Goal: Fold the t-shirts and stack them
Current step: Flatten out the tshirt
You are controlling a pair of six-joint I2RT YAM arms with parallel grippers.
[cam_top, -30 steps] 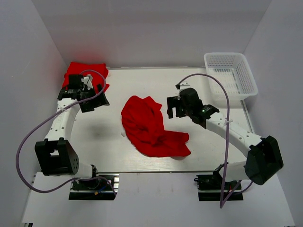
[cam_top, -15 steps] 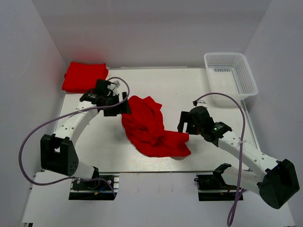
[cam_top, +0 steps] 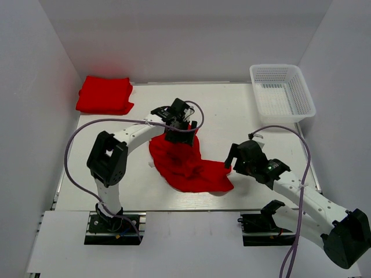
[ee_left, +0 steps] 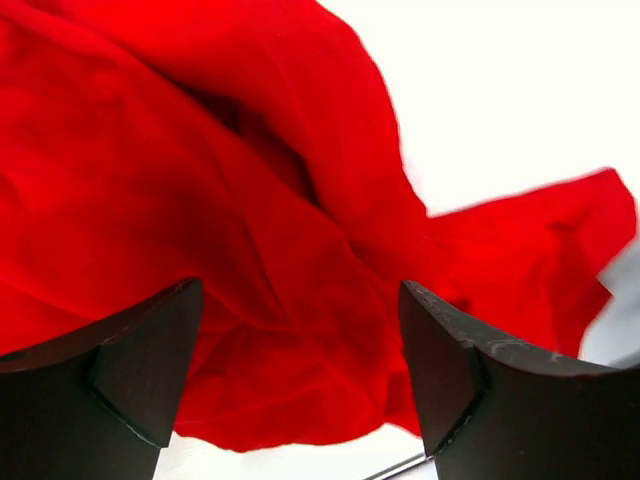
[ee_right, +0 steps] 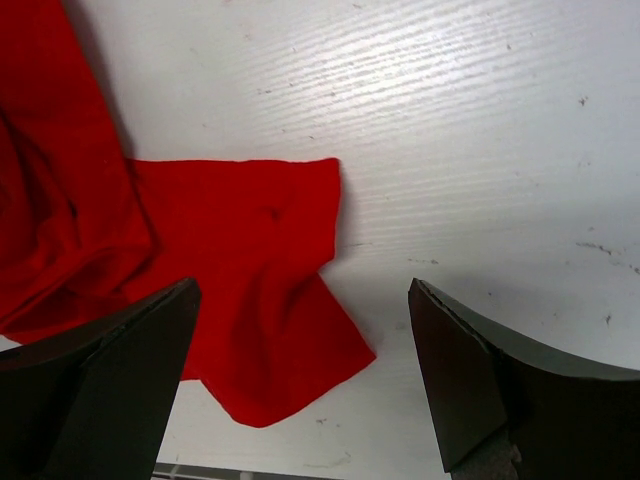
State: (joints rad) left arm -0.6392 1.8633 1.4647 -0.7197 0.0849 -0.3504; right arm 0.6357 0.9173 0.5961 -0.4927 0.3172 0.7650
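Note:
A crumpled red t-shirt [cam_top: 186,162] lies in the middle of the table. A folded red t-shirt [cam_top: 104,94] lies at the back left corner. My left gripper [cam_top: 181,131] is open just above the far edge of the crumpled shirt; the left wrist view shows its rumpled fabric [ee_left: 200,220] between the fingers [ee_left: 120,380]. My right gripper [cam_top: 233,163] is open and empty over the shirt's right end; the right wrist view shows a flat corner of the shirt [ee_right: 260,300] on the white table.
A white plastic mesh basket [cam_top: 282,92] stands at the back right. White walls enclose the table [cam_top: 232,110] on the left, back and right. Cables loop from both arms.
My left gripper has swung from the folded shirt at the back left to above the crumpled shirt's far edge. My right gripper has moved nearer, down to the shirt's right end.

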